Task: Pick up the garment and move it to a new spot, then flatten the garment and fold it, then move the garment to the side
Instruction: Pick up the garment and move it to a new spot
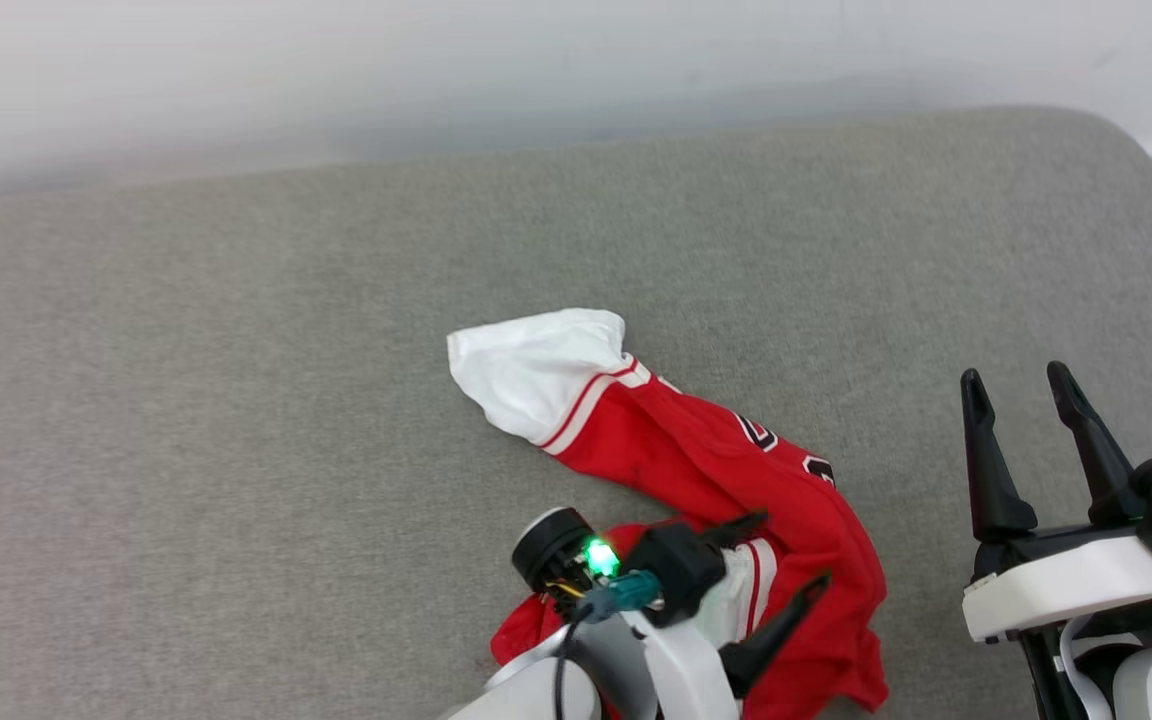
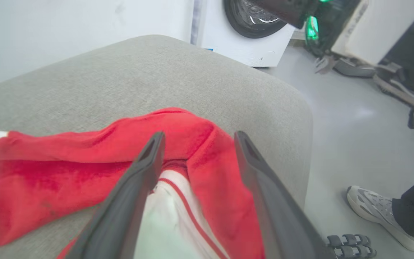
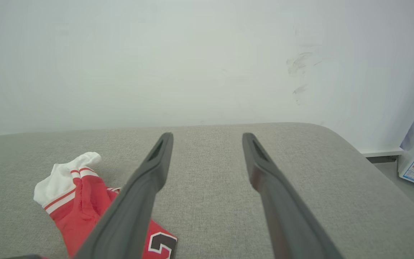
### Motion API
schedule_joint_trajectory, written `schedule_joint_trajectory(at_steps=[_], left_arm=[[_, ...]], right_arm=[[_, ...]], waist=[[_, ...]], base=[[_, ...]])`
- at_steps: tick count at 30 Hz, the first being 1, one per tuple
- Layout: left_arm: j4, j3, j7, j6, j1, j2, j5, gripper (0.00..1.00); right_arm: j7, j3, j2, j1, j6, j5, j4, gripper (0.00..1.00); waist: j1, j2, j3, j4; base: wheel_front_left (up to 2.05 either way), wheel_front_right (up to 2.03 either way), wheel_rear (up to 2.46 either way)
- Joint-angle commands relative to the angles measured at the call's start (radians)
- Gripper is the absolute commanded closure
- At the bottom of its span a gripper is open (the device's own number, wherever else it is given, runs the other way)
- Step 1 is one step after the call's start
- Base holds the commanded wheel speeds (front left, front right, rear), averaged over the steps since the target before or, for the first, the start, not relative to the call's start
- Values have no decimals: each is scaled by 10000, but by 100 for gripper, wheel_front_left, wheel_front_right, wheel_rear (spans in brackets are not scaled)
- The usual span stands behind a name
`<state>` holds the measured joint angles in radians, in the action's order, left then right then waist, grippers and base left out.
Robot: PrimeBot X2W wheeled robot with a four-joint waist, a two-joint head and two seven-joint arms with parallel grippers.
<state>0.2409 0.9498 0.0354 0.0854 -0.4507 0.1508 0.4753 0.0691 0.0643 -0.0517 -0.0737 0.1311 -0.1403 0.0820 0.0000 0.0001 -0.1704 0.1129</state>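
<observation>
The garment (image 1: 696,450), a red jersey T-shirt with white sleeves and striped trim, lies crumpled in a long bunch on the grey cushioned surface (image 1: 236,400), one white sleeve (image 1: 536,370) pointing to the far left. My left gripper (image 1: 781,565) hovers low over the near end of the bunch, jaws open, fingers (image 2: 149,158) straddling a red fold and a white sleeve (image 2: 167,216) without pinching it. My right gripper (image 1: 1021,385) stands open to the right of the garment, apart from it. In the right wrist view the garment (image 3: 77,201) lies left of the gripper (image 3: 207,138).
The cushion's rounded right edge (image 2: 300,118) drops to a grey floor. A person's shoe (image 2: 376,212) stands on the floor near that edge, and a white washing machine (image 2: 250,39) sits beyond. A pale wall (image 1: 436,70) runs behind the cushion.
</observation>
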Motion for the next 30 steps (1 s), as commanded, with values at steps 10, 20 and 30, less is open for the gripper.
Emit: schedule_joint_trajectory(at_steps=[10,20,30], left_arm=[[11,-1847,1834,-1478,861,205,593,0],[-356,-3948,2291,-2740,1778,989,656,0],[-995,-5660,2308,-3314,3301,1831,478,0]], right_arm=[[-419,-118,21,688,-7,119,302,0],[-689,-263,23,1134,-7,175,343,0],[-837,-378,22,1476,-7,57,366,0]], waist=[[0,-1,1044,-713],[0,-1,1458,-936],[0,-1,1866,-980]], base=[[0,0,0],[0,0,0],[0,0,0]])
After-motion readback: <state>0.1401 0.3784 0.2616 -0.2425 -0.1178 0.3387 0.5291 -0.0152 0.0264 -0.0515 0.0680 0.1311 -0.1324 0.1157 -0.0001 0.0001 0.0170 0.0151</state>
